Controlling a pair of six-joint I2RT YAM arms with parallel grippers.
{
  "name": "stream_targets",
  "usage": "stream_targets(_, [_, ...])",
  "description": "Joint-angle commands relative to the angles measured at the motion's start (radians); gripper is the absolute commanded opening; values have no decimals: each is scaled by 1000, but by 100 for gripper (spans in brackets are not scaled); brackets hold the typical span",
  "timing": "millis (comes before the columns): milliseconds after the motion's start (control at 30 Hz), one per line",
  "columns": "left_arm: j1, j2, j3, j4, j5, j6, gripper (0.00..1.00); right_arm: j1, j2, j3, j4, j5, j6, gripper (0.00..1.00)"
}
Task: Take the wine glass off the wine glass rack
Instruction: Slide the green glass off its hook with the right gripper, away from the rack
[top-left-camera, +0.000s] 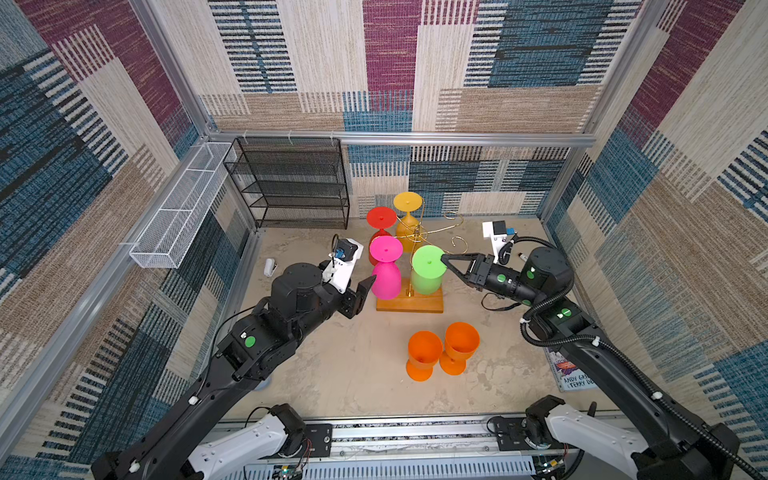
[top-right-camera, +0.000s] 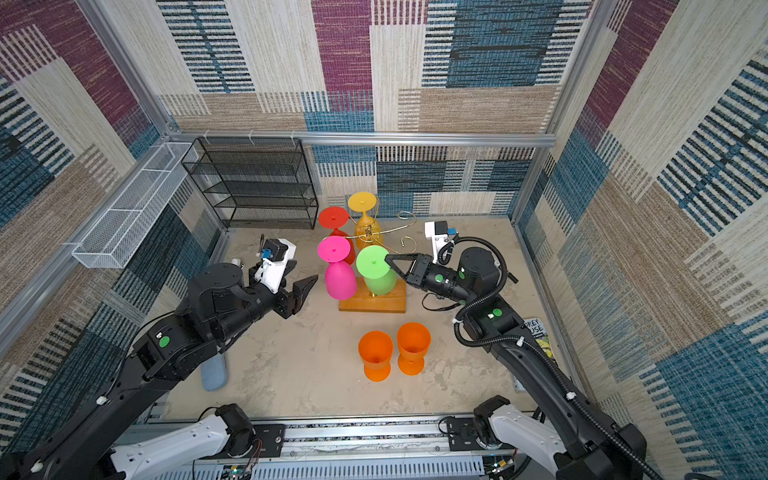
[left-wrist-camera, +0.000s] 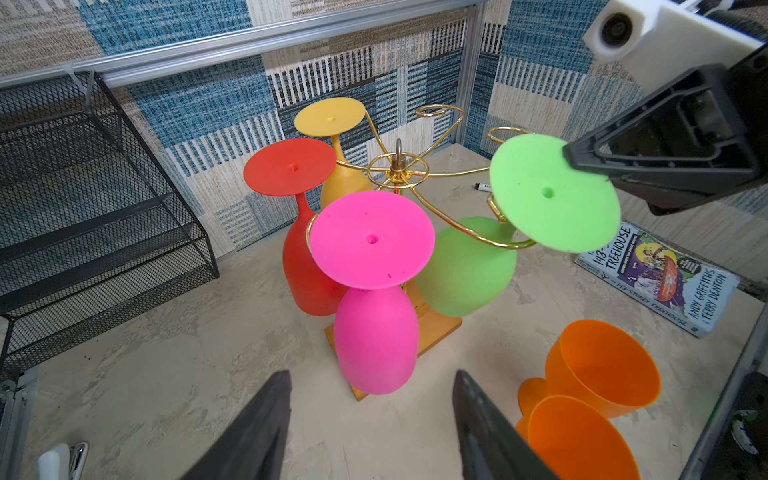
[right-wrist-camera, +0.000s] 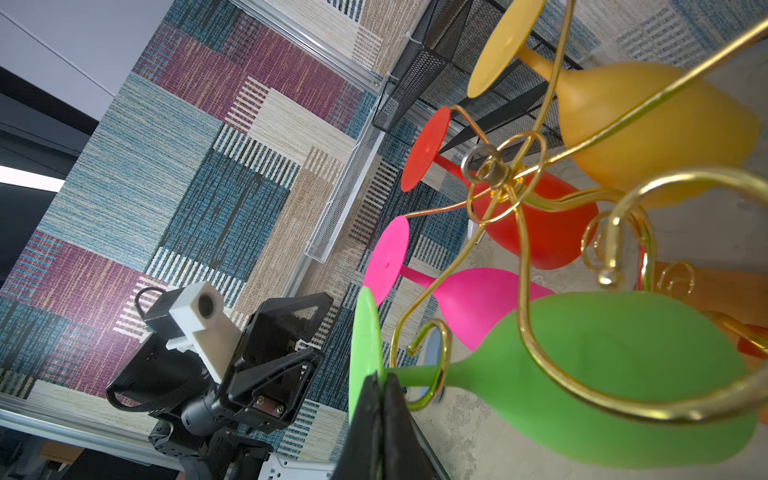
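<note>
The gold wire wine glass rack (top-left-camera: 417, 235) stands on its wooden base (top-left-camera: 409, 306) and carries red (top-left-camera: 381, 217), yellow (top-left-camera: 408, 201), pink (top-left-camera: 386, 282) and green (top-left-camera: 428, 272) glasses, all hanging upside down. My right gripper (right-wrist-camera: 380, 380) is shut on the rim of the green wine glass's (right-wrist-camera: 602, 374) foot; in a top view it (top-right-camera: 388, 259) sits at that disc's right edge. The green stem still passes through a gold scroll loop. My left gripper (left-wrist-camera: 372, 374) is open just left of the pink glass (left-wrist-camera: 372, 241), holding nothing.
Two orange glasses (top-left-camera: 424, 353) (top-left-camera: 461, 343) stand upright in front of the rack. A black mesh shelf (top-left-camera: 291, 183) and a white wire basket (top-left-camera: 178, 208) are at the back left. A book (left-wrist-camera: 660, 278) lies by the right wall and a blue cloth (top-right-camera: 214, 370) under the left arm.
</note>
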Motion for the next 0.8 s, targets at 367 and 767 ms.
stream_targets(367, [9,6,-8,12,26,-23,64,3,70,39,75,-64,26,0])
stream_targets(767, [16,13,-14,18,39,-26,64,7,78,75,71,-60,21,0])
